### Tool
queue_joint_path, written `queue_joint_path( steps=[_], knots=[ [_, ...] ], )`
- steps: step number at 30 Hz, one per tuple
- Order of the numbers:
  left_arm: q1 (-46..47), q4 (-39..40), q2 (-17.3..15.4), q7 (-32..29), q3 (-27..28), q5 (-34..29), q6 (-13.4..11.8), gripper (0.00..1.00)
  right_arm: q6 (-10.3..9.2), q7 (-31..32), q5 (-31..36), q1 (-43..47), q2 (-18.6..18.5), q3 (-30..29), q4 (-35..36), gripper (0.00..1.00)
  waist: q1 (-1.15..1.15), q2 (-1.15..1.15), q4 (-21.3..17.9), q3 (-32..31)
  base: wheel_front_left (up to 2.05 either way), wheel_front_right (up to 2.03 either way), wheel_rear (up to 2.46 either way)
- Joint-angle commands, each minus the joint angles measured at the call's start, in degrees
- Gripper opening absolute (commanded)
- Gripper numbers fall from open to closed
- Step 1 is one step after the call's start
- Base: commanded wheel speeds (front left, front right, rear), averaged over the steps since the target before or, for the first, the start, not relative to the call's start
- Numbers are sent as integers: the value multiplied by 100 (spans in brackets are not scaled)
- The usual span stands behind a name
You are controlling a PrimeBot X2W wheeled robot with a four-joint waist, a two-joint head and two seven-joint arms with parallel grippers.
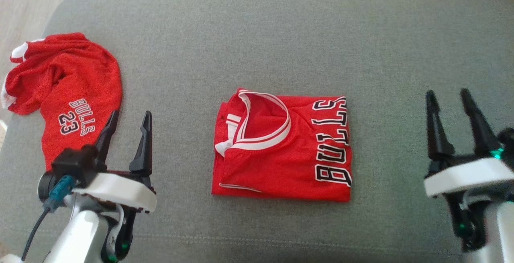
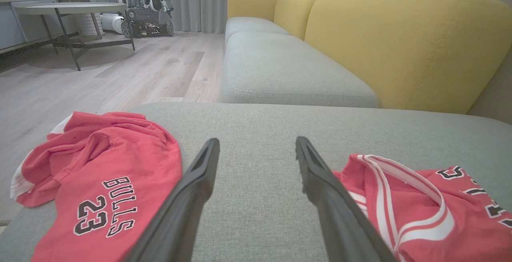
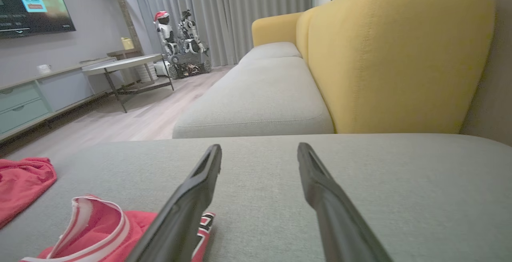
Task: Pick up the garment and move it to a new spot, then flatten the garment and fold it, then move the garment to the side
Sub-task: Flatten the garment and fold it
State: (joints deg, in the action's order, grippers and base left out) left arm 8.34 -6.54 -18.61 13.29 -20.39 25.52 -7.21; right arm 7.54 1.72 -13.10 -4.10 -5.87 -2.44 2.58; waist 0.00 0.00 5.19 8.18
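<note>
At the middle of the grey woven sofa cushion (image 1: 257,34) you see the red jersey (image 1: 281,150) folded into a flat rectangle, its white-trimmed collar on top. A second red garment (image 1: 68,90) lies crumpled by the cushion's left edge. Your left claw (image 1: 131,114) and right claw (image 1: 447,92) are both released, holding nothing.

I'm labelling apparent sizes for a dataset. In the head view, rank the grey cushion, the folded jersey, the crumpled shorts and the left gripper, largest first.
1. grey cushion, by far the largest.
2. folded jersey and crumpled shorts: they look about alike, so no ranking.
3. left gripper, smallest, though nearness to the camera enlarges it.
</note>
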Motion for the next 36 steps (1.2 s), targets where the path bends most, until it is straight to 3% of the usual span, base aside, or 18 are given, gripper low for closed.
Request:
queue_joint_path(
  steps=[1, 7, 30, 32, 36],
  knots=[
    [136, 232, -207, -5, 210, -58, -49, 100, -5, 56, 98, 41, 19, -60, 333, 100, 0, 0, -21, -64, 0, 0, 0],
    [10, 335, -267, -57, 192, -66, -109, 100, -5, 232, 243, 384, 79, -342, 620, 100, 0, 0, -58, -157, 0, 0, 0],
    [-31, 483, -305, -128, 127, 2, -189, 100, -5, 384, 377, 437, 176, -349, 779, 100, 0, 0, -75, -141, 0, 0, 0],
    [-9, 486, -304, -126, 116, 4, -185, 100, -5, 419, 364, 372, 161, -283, 715, 0, 0, 0, -58, -112, 0, 0, 0],
    [75, 487, -299, -111, 101, 10, -162, 100, -5, 520, 335, 83, 109, -16, 453, 0, 0, 0, -3, -9, 0, 0, 0]
  ],
)
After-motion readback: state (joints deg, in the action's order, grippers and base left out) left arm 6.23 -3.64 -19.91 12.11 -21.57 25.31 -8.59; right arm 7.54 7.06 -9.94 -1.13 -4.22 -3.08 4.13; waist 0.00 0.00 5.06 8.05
